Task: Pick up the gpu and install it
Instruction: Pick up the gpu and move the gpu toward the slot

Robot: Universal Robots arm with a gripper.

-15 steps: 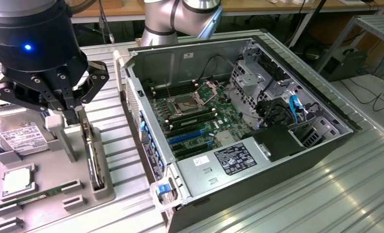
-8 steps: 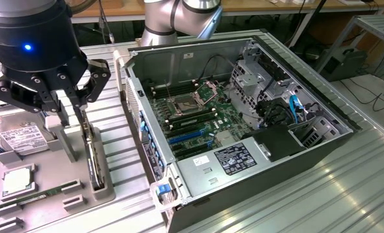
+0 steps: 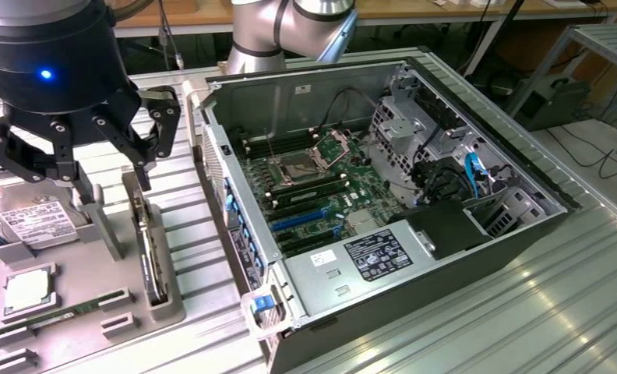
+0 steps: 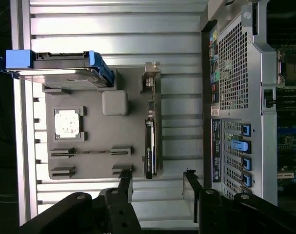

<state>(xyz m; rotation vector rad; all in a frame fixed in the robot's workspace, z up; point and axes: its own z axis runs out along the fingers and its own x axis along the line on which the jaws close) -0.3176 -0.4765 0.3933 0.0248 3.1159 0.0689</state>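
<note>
Pickup looked like the step in hand, nothing grabbed yet. Exterior view: jaws hung wide and empty over the grey holder [image 3: 90,273], gpu [image 3: 153,257] on edge in its slot, case [image 3: 444,312] just beside. Wrist view: card sat ahead, lined up with the gap. Grabbing would've meant straddling its thin faces, with the grey block [image 4: 114,102] and hard drive [image 4: 65,73] close by.

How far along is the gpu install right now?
Done: nothing yet; the gpu stands on edge in the grey fixture, ungripped. In hand: the end effector hovers open over that fixture, close to the gpu. Left: the whole pick and install; the blue slots in the open computer case are empty.
</note>
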